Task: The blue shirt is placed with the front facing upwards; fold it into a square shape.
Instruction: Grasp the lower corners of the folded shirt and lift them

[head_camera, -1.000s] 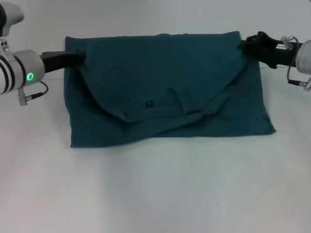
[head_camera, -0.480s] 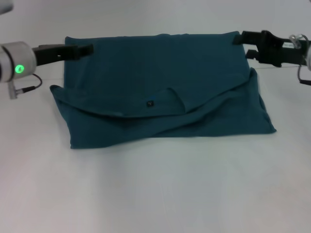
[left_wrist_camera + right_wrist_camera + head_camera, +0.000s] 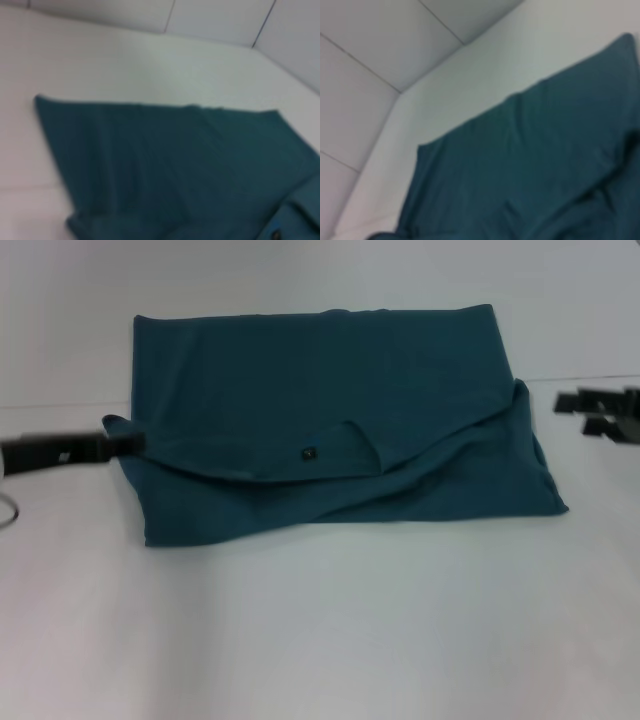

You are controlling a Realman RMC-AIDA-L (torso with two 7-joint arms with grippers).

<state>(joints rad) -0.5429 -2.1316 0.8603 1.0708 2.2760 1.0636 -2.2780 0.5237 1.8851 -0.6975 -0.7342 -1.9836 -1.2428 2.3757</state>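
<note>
The blue shirt (image 3: 330, 420) lies on the white table (image 3: 320, 640), folded into a wide rectangle. Its upper layer is doubled over towards me, and the neck with its small dark label (image 3: 308, 452) shows near the middle. No lettering shows. My left gripper (image 3: 125, 444) is low at the shirt's left edge, its tip right beside a raised corner of cloth. My right gripper (image 3: 568, 412) hangs open just off the shirt's right edge, holding nothing. The left wrist view shows the shirt (image 3: 175, 165) from the side, and the right wrist view shows the shirt (image 3: 530, 175) too.
Bare white tabletop surrounds the shirt on all sides. White wall panels (image 3: 380, 50) rise behind the table's far edge.
Both grippers let go of the far corners and drew back towards me and outwards. The cloth's folded layer settled flat, and its left corner now sticks out to the side.
</note>
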